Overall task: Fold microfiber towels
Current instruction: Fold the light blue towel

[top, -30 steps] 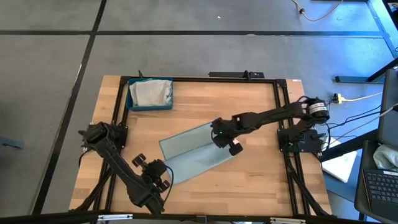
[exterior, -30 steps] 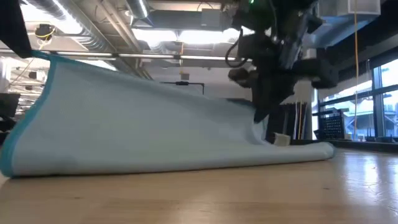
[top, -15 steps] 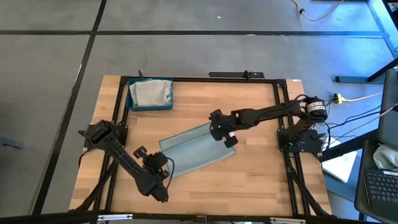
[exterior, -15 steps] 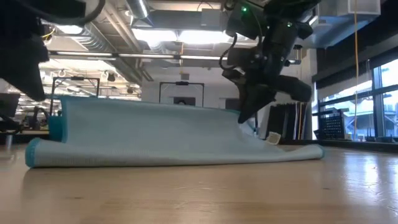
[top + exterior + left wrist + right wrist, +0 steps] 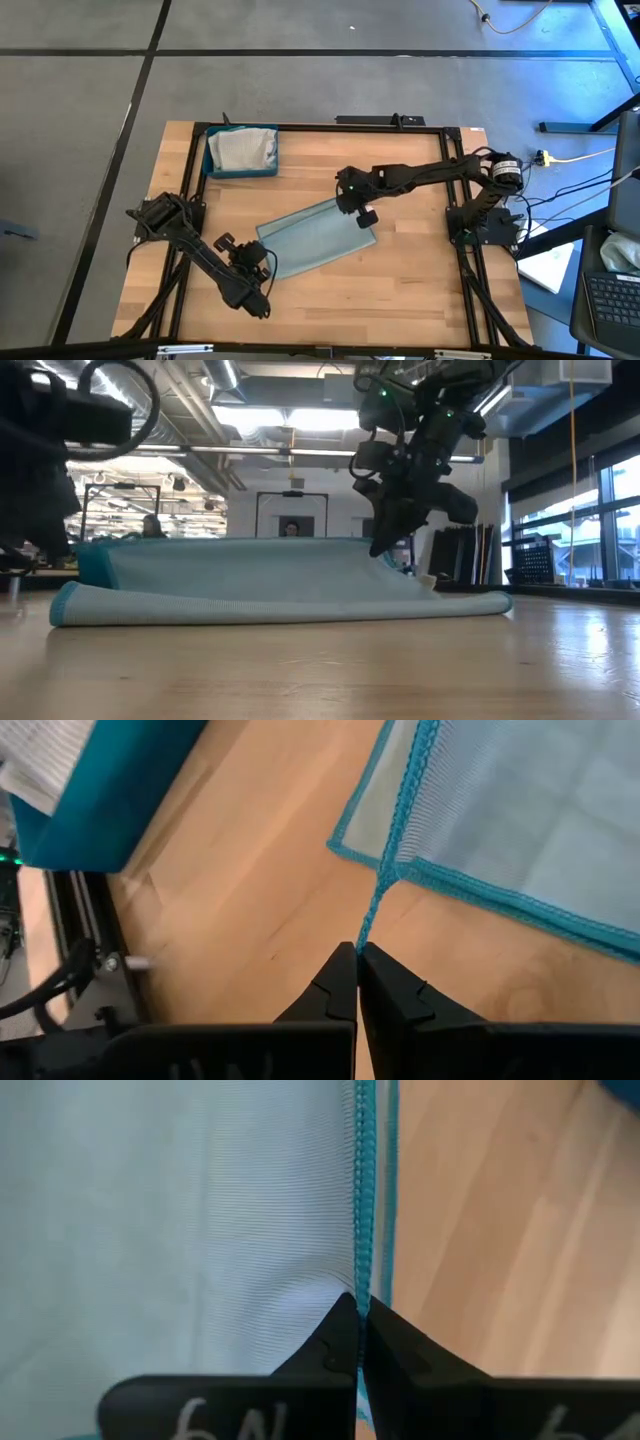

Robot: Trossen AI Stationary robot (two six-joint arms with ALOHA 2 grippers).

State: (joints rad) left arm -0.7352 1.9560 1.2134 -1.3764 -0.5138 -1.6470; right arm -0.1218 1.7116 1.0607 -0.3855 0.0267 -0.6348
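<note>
towel: pale blue towel (image 5: 318, 236) mid-desk, half-folded
left tool (image 5: 357, 958): closed on its near corner
right tool (image 5: 359, 1308): closed on far hem
left: finish fold; tray (image 5: 212, 168) pile waits

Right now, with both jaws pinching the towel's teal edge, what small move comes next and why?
Probably lower both held corners onto the layer beneath. The left gripper and right gripper are shut on the pale blue towel, whose upper layer isn't yet flat.
</note>
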